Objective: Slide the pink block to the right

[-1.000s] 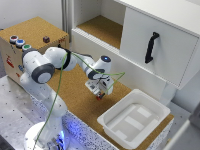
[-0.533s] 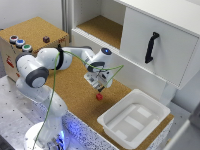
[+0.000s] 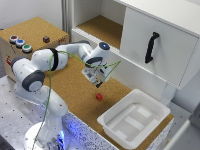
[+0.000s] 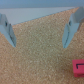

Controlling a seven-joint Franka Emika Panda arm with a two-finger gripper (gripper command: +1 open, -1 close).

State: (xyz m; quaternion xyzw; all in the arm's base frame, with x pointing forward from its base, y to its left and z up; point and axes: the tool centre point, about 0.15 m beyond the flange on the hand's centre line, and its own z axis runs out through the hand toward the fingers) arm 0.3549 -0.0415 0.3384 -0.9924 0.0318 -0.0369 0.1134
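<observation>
On the cork-topped table (image 3: 75, 87), near its middle: one pink block (image 3: 99, 96), a tiny reddish-pink cube with flat faces, resting free between the gripper (image 3: 96, 80) and the white tray (image 3: 134, 117), apart from both. In the wrist view the block (image 4: 77, 66) shows at the frame's edge, partly cut off, outside the span of the fingers (image 4: 6, 30). Gripper: raised above the cork, jaws spread wide, holding nothing.

— Is the pink block (image 4: 78, 66) whole in the wrist view?
— No, the frame's edge cuts it off.
— And the gripper (image 3: 96, 79) fingertips, exterior view?
— Too blurred to separate.
</observation>
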